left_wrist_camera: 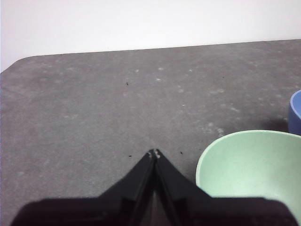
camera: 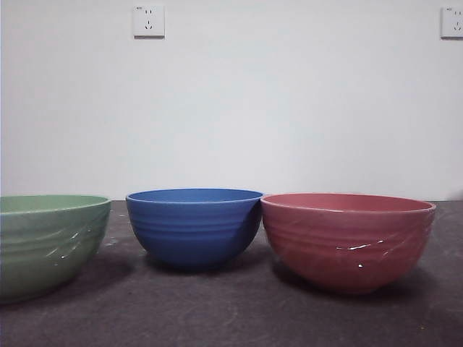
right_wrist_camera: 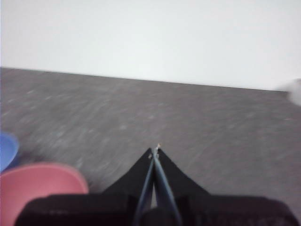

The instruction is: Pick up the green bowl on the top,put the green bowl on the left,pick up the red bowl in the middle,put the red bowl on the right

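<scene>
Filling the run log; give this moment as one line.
green bowl left | blue bowl middle | red bowl right | left gripper shut | right gripper shut

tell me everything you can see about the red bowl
The red bowl is round, glossy and pinkish-red, with faint horizontal ridges on its side and small glints of light. It stands upright and empty on the dark grey table, at the right end of the row. Its rim meets or nearly meets the blue bowl beside it; contact cannot be confirmed. No gripper holds it: the right gripper hangs shut above the table near it.
</scene>
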### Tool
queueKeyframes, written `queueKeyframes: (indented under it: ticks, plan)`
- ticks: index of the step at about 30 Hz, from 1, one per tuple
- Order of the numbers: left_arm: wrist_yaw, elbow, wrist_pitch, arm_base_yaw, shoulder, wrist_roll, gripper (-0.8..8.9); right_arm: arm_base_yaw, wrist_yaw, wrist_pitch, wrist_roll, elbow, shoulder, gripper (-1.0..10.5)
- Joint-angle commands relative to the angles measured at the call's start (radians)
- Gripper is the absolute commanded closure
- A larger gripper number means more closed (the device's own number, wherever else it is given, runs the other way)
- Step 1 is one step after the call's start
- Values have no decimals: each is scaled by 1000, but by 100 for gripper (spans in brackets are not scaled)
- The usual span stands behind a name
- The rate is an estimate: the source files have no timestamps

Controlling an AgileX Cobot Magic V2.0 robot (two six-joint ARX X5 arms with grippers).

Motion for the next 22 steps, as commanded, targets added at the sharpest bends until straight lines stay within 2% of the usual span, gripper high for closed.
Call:
queueKeyframes:
  ticks: [1,3,5,11,22]
  plan:
    - [6,-15,2,4,-2,-10,817,-56,-125,30,-13,-107,-49,946]
    - [6,-15,2,4,-2,-10,817,-89,-201,62,-12,-167,-83,946]
    - [6,-15,2,4,-2,-10,817,-103,-233,82,-11,-208,-95,946]
    - [6,-15,2,4,-2,-10,817,-107,-233,111,-3,-276,-94,946]
    - [6,-15,2,4,-2,-10,817,-106,-231,116,-1,-277,-90,946]
